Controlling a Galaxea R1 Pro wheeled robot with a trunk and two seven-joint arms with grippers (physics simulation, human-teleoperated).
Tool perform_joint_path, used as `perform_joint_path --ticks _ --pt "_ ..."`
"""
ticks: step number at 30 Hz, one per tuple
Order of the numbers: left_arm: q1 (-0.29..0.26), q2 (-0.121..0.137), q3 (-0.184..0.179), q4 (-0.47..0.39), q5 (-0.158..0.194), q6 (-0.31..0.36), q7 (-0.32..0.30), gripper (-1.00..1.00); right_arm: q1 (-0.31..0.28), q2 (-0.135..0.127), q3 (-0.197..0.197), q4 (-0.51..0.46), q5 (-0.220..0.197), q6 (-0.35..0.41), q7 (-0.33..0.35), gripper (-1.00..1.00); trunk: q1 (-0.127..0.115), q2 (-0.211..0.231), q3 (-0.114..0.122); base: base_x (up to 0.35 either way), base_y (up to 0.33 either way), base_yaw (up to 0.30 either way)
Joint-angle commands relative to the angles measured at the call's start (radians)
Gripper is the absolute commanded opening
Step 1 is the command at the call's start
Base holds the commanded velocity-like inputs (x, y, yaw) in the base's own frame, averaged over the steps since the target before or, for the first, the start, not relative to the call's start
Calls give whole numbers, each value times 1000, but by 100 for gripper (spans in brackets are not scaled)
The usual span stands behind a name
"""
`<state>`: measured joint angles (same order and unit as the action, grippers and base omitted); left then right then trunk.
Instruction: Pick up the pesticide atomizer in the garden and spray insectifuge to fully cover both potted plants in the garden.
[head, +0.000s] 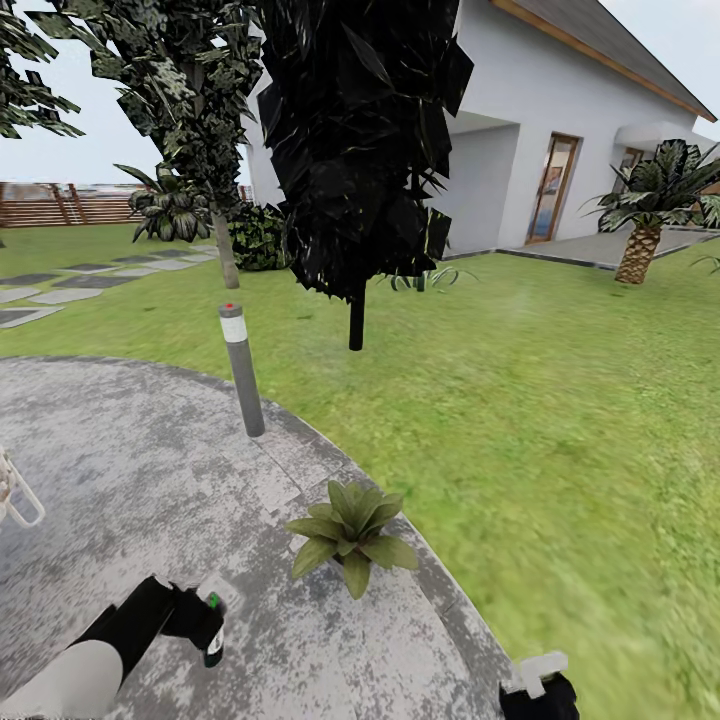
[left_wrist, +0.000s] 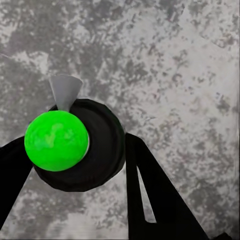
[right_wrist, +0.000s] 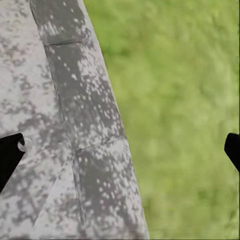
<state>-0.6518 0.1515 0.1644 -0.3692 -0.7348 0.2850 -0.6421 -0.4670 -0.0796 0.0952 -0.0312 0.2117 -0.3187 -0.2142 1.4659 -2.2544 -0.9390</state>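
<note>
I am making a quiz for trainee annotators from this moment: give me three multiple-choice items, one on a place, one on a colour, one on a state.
1. Where does the potted plant stand?
A. on the patio near its edge
B. on the lawn beside the palm
C. by the fence

2. What colour is the atomizer's top?
A. red
B. green
C. white

3. What state is the left gripper in?
A. open and empty
B. shut on the atomizer
C. shut on a leaf

A: paving lies under the pot.
B: the cap shows bright green.
B: fingers press both sides of the bottle.
</note>
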Motion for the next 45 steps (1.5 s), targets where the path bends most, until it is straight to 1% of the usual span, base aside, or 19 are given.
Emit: perform_joint_path --ticks 1,2,3,4,7,12,15,17,20,22,24,26,27,28,29,31,35,42,45 --pt "-1 -1 8 -2 -3 45 -7 -100 0 -14 7 1 -37 0 -11 100 0 0 -1 0 0 0" --pt "-2 -1 6 -3 -4 77 -7 -100 1 -24 5 2 -76 0 -13 100 0 0 -1 0 0 0" --pt "-3 -1 5 -8 -5 113 -7 -100 2 -34 3 2 -130 0 -13 100 0 0 -1 0 0 0" --pt "-3 -1 3 -10 -5 127 -7 -100 2 -38 3 3 -160 0 -12 100 0 0 -1 0 0 0" --pt "4 -1 1 -12 -10 141 -6 -100 2 -46 3 4 -215 0 -9 100 0 0 -1 0 0 0" --pt "6 -6 3 -5 -14 159 4 -100 3 -43 3 3 -224 -1 -10 100 0 0 -1 0 0 0" --pt "6 -7 2 -9 -15 232 4 -100 3 -35 4 2 -226 -1 -10 100 0 0 -1 0 0 0" --pt "-1 -9 0 -15 -12 301 -2 -100 3 -23 4 3 -226 -2 -9 100 0 0 -1 0 0 0" --pt "-6 -28 -4 -17 -12 330 -18 -100 3 5 4 3 -225 -1 -7 100 0 0 -1 0 0 0" --pt "-8 -40 -13 -17 -14 334 -44 -100 3 11 4 3 -224 -1 -7 100 0 0 -1 0 0 0" --pt "-21 -45 -38 -17 -15 347 -89 -100 3 10 4 4 -224 0 -7 100 0 0 -1 0 0 0" --pt "-49 -42 -85 -17 -17 390 -150 -100 4 9 4 4 -224 0 -8 100 0 0 -1 0 0 0" --pt "-61 -39 -109 -17 -18 407 -178 -100 4 9 4 4 -224 0 -9 100 0 0 -1 0 0 0" --pt "-84 -36 -161 -18 -19 426 -234 -100 4 9 4 4 -224 0 -10 100 0 0 -1 0 0 0" --pt "-97 -34 -195 -18 -19 433 -267 -100 4 9 3 3 -225 0 -11 100 0 0 -1 0 0 0" --pt "-110 -34 -223 -19 -20 437 -290 -100 4 8 3 3 -225 0 -13 100 0 0 -1 3 0 0" --pt "-118 -44 -244 -42 -20 440 -303 -100 4 8 3 4 -225 0 -14 100 0 0 -1 225 0 0" --pt "-118 -46 -246 -50 -21 441 -301 -100 4 8 3 4 -225 0 -14 100 0 0 -1 307 130 0" --pt "-118 -47 -246 -50 -42 442 -301 -100 4 7 3 4 -225 0 -14 100 0 0 -1 282 236 0"
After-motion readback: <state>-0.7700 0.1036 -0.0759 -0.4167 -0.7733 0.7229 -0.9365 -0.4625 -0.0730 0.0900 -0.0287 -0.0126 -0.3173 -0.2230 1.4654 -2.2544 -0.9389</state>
